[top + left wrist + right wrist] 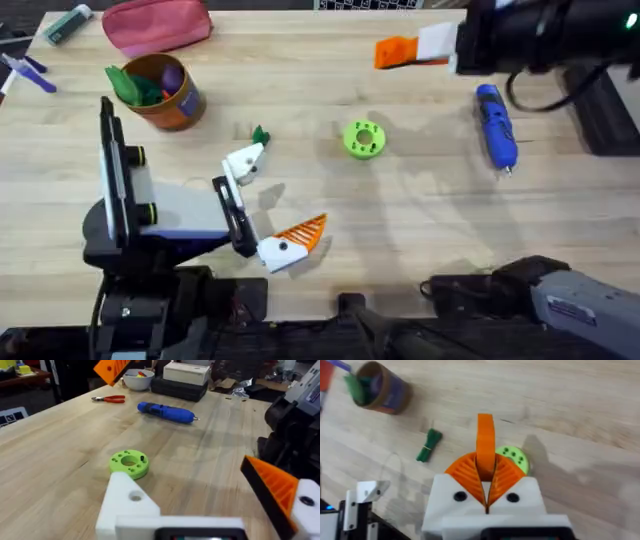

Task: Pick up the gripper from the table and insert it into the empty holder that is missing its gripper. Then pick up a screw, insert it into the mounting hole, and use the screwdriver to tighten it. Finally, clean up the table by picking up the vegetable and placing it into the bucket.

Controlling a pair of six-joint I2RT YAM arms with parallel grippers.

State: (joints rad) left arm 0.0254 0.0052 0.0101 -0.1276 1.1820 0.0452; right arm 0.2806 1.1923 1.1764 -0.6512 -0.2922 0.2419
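My right gripper [486, 491]: pads clenched on the gripper [485, 440], the orange wedge standing up between them, raised above the table [420, 200].

My left gripper [270, 205]: fingers spread wide, nothing between them. One finger is the empty holder [127, 502], a bare white block; the other carries an orange tip.

Green disc [363, 139]: on the wood, beyond the left fingers.

The vegetable [428, 445]: flat on the table, near the holder.

The bucket [165, 92]: upright, far left, holding green and purple items.

The screwdriver [495, 125]: lying on the right side.
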